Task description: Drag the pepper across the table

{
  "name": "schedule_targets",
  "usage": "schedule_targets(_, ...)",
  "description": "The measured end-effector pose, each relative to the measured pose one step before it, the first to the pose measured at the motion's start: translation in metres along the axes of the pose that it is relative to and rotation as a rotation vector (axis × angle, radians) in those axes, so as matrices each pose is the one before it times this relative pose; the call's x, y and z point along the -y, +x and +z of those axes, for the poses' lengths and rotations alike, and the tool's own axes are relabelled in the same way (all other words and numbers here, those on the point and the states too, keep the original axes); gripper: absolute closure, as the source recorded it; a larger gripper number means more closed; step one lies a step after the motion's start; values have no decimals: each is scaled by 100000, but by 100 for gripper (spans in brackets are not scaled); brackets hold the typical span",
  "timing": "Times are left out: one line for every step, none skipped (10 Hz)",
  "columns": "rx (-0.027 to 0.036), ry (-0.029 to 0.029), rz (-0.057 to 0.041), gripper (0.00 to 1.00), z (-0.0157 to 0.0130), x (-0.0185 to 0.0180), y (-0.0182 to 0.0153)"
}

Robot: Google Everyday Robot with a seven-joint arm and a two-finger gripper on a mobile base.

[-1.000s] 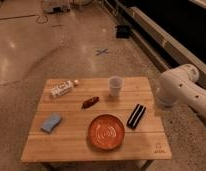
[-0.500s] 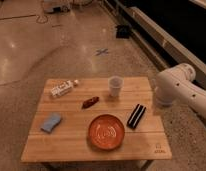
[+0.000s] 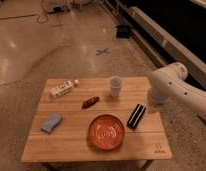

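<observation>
Jaws of the gripper are sitting partly open, though the gripper itself is not showing, so what it may be holding cannot be told; only the white arm [image 3: 168, 86] is showing, hanging at the right edge of the table [image 3: 71, 146]. The pepper [image 3: 89, 102] is lying free near the table's middle, a cup [image 3: 115, 85] just beside it and an orange plate [image 3: 106, 131] in front. Reaching in, the arm is risking toppling the cup or shoving a black bar [image 3: 136, 115], and a careless push is risking sending the glossy pepper rolling into the plate

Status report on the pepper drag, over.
Gripper partly open, out of sight; arm at table right edge. Pepper untouched mid-table. Cup and black bar between arm and pepper.
</observation>
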Motion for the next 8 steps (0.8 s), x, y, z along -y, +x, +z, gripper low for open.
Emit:
schedule_targets(320,190,-82,59,-78,14,99)
schedule_targets(-88,162,250,59,38,-27,1218)
schedule_targets(23,121,-34,59,123,488,732)
schedule_targets(227,161,-76,59,75,723,-122)
schedule_targets(-188,-451,-257,59,53,41,-805)
schedule_targets(-96,-468,300,59,-107,-521,-756)
schedule_targets(-44,641,-29,59,-17,-91,-749)
schedule_targets(538,375,-549,59,280,118,-1306)
